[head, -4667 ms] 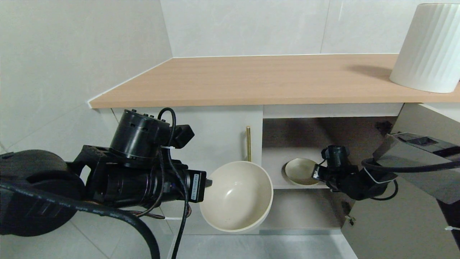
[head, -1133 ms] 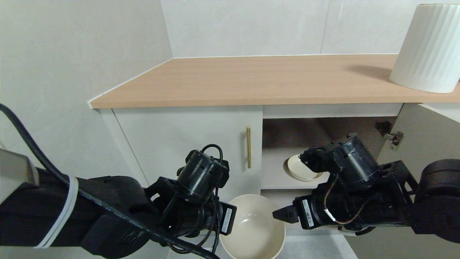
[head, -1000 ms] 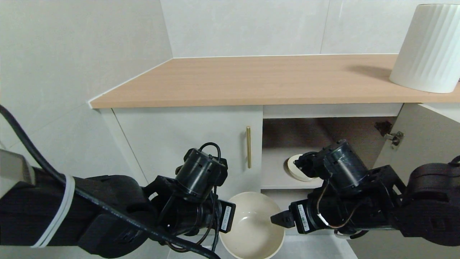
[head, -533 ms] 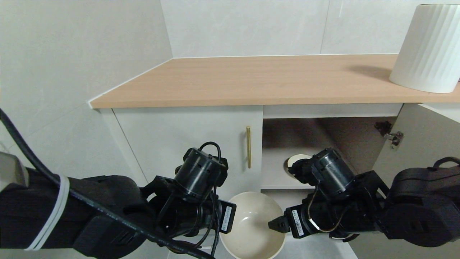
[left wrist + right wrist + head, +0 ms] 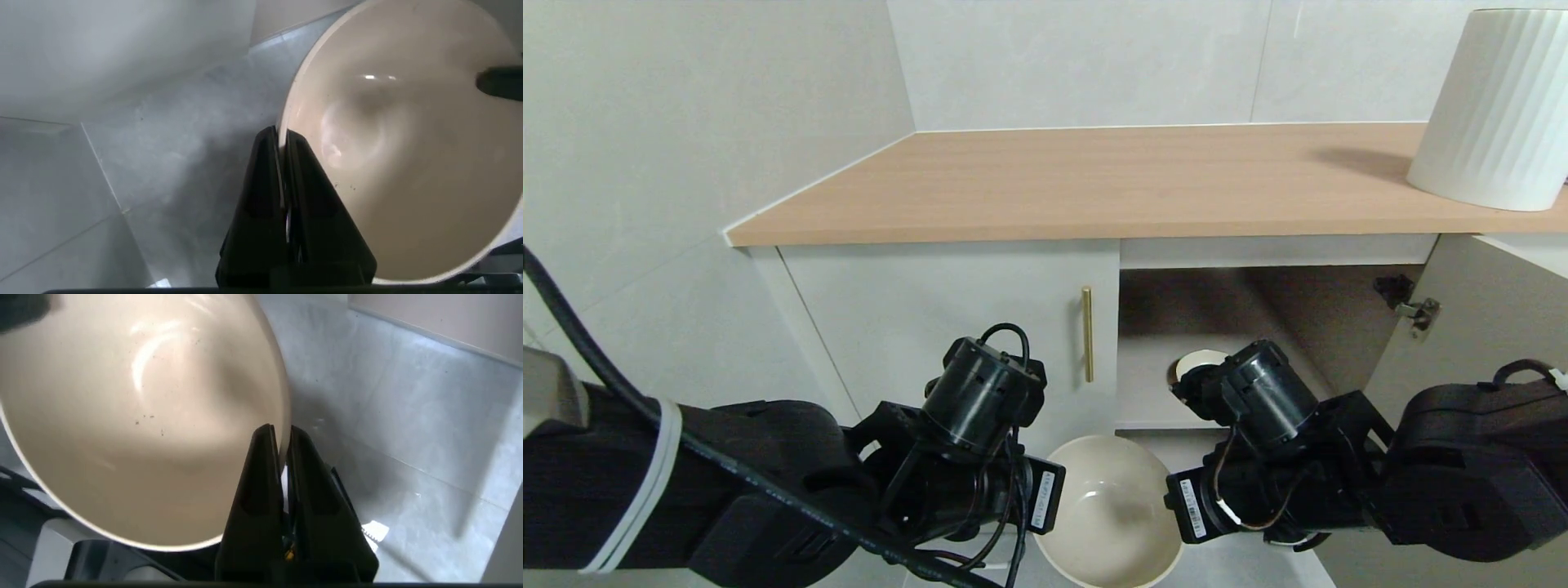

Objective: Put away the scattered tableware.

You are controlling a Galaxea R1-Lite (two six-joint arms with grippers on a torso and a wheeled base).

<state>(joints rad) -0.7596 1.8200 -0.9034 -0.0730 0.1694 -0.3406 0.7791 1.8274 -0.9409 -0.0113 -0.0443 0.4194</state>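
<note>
My right pincer (image 5: 283,461) has come away from the cupboard shelf (image 5: 1147,392) to the bowl (image 5: 1107,510) and now pinches one side of its rim. My left pincer (image 5: 283,163) is clamped on the opposite side. I judge this a handover: the open half of the cupboard (image 5: 1258,302) lies on my right, so that arm has the easier reach. The bowl hangs mouth-up in the air, before and below the shelf's front edge, where a small plate (image 5: 1199,361) already sits.
</note>
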